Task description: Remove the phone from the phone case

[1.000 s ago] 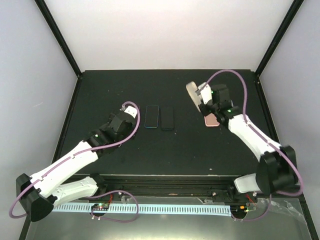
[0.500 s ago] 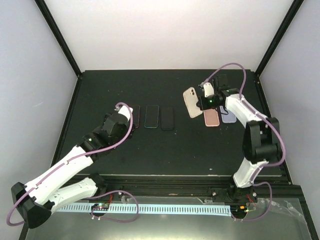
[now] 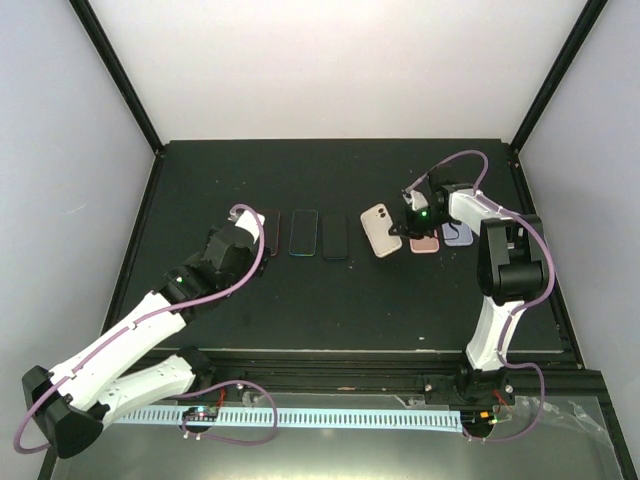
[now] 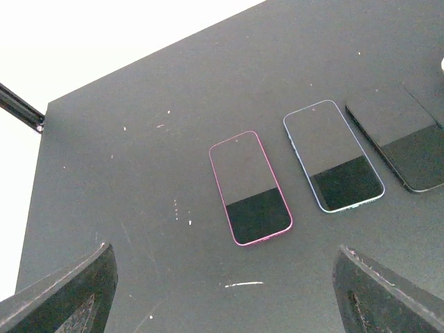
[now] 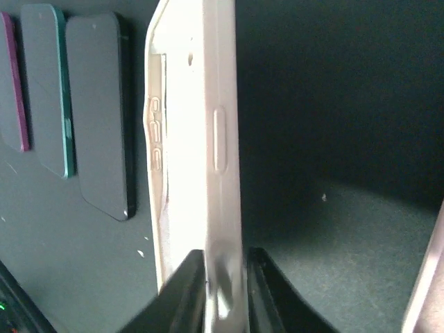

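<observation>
Empty cream case, pinched edgewise in my right gripper (image 3: 408, 222), has swung closer to the black phone (image 3: 335, 236); extraction already done. Left gripper (image 4: 225, 291) gapes wide.

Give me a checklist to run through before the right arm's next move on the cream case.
1. Right end effector clamped on the cream case: ok, its fingers pinch the case's edge.
2. Phone still inside that case: no. The wrist view shows it empty, and the top view shows only its back.
3. Left end effector open and free: ok, it holds nothing.
4. Left end effector placed to help pull: not ok. It hovers near the pink-rimmed phone, well away from the case.
5. Room around the grasp: cannot tell. The pink case and lavender case lie close by.
</observation>
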Tool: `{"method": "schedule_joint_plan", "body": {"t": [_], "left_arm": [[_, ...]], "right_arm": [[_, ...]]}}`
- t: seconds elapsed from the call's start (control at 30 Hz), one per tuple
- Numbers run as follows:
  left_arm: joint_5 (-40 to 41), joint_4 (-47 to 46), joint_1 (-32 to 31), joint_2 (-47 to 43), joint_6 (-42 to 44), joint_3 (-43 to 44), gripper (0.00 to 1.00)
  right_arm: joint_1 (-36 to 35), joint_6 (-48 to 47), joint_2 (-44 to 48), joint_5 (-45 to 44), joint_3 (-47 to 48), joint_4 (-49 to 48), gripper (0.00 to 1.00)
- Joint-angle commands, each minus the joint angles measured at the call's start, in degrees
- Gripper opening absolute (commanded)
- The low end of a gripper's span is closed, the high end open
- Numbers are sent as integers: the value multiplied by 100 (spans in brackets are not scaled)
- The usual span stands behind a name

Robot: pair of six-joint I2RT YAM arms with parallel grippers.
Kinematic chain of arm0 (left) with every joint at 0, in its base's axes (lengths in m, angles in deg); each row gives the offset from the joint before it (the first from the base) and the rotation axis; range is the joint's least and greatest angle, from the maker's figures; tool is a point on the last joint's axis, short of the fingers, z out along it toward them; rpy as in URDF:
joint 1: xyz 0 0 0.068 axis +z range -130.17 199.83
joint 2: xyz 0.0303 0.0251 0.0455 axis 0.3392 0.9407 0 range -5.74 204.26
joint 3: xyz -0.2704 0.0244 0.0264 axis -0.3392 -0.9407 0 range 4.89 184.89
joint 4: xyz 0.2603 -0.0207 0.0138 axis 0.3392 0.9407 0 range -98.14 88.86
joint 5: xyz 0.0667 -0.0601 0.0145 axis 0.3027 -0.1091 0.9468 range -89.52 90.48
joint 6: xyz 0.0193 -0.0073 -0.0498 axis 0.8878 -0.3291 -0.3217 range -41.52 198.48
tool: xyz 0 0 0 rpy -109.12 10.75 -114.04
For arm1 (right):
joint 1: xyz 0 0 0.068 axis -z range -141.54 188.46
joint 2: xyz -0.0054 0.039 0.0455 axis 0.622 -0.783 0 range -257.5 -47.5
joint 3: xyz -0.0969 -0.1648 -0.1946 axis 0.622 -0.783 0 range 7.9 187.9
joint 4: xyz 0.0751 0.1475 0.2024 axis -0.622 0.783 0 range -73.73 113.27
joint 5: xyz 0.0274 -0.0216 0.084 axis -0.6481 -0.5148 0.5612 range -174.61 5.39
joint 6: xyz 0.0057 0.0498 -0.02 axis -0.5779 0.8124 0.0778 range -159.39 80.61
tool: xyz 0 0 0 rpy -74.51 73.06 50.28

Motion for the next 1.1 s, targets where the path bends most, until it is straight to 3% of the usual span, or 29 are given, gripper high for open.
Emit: {"method": "schedule_joint_plan", "body": {"t": [0.0, 0.23, 0.33, 0.7, 0.9, 1.07], "left_arm": [[-78, -113, 61, -99, 92, 6, 86], [-75, -96, 90, -101, 75, -7, 86], [-40, -91, 104, -117, 64, -2, 86], [-27, -120, 284, -106, -143, 4, 88], [63, -134, 313, -142, -178, -3, 89], [272, -98, 370, -181, -344, 12, 98]], "right_arm": [[63, 237, -20, 156, -219, -87, 24], [85, -163, 273, -173, -216, 99, 41], [107, -329, 698, -684, -290, 33, 56], [169, -885, 2975, -791, -883, -496, 60], [167, -883, 4423, -1358, -1441, -1100, 67], [168, -563, 5481, -1464, -1953, -1842, 87]]}}
